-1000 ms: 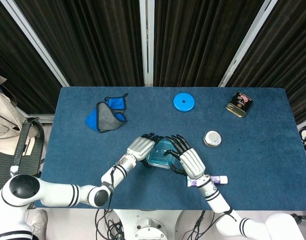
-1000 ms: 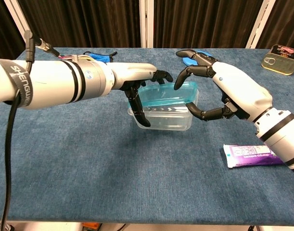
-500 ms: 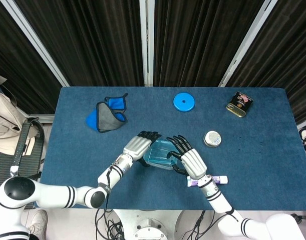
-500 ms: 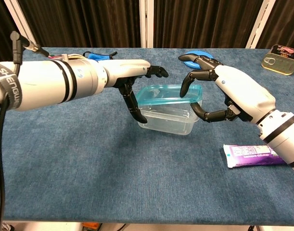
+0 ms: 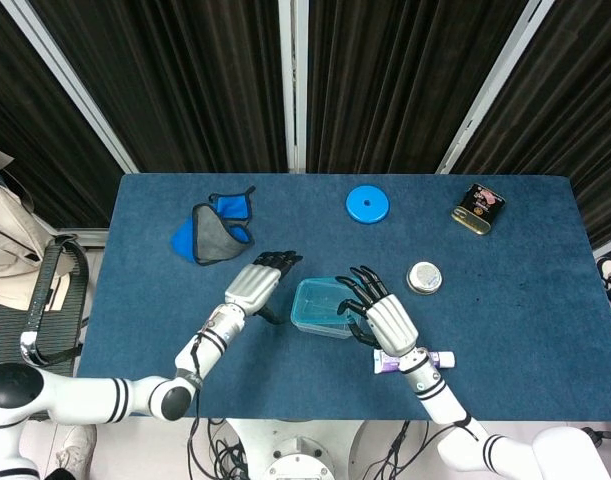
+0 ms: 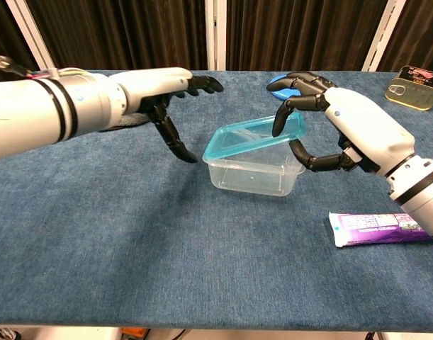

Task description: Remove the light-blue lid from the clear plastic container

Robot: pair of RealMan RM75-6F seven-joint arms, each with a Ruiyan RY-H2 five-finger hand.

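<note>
The clear plastic container (image 6: 248, 173) stands on the blue table, near its front middle (image 5: 320, 318). Its light-blue lid (image 6: 255, 134) lies tilted on top, the right end lifted off the rim and the left end still resting on it. My right hand (image 6: 351, 131) is at the container's right end (image 5: 385, 318); its fingers (image 6: 283, 113) curl over the lid's raised edge and the thumb reaches in underneath, so it holds that end. My left hand (image 6: 156, 88) hovers open to the left of the container (image 5: 253, 283), clear of it.
A purple tube lies by my right wrist. Further back are a blue round disc (image 5: 368, 204), a small round silver tin (image 5: 423, 277), a dark tin can (image 5: 478, 209) and a blue-grey face mask (image 5: 213, 232).
My left hand has let go of the container and drawn back to the left. My right hand has lifted the lid's right end, which now sits tilted.
</note>
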